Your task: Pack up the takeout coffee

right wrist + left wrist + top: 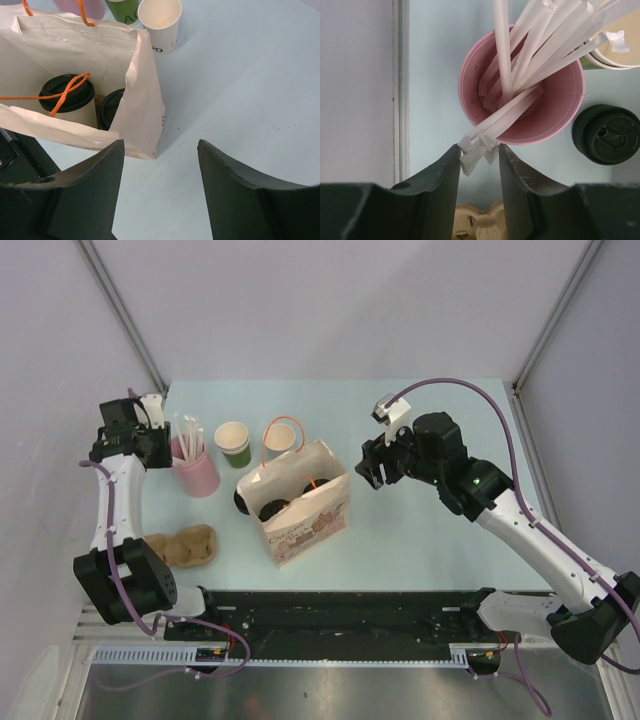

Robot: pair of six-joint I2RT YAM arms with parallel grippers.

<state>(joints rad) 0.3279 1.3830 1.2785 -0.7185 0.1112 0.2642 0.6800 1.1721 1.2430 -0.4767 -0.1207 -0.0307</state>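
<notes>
Two cups with black lids (66, 93) stand inside the beige paper bag (310, 508). An open green-sided cup (233, 443) and an open white-sided cup (279, 437) stand behind the bag without lids. One loose black lid (606, 134) lies on the table between the bag and the pink cup of straws (197, 476). My left gripper (479, 152) is closing at that pink cup's rim, and the paper ends of a few straws (475, 150) lie between its tips. My right gripper (160, 145) hangs open and empty just right of the bag.
A tan cardboard cup carrier (185, 545) lies at the front left, near the left arm's base. One of the bag's orange handles (65, 92) droops over the cups inside. The table's left edge and wall (395, 90) run close beside the pink cup.
</notes>
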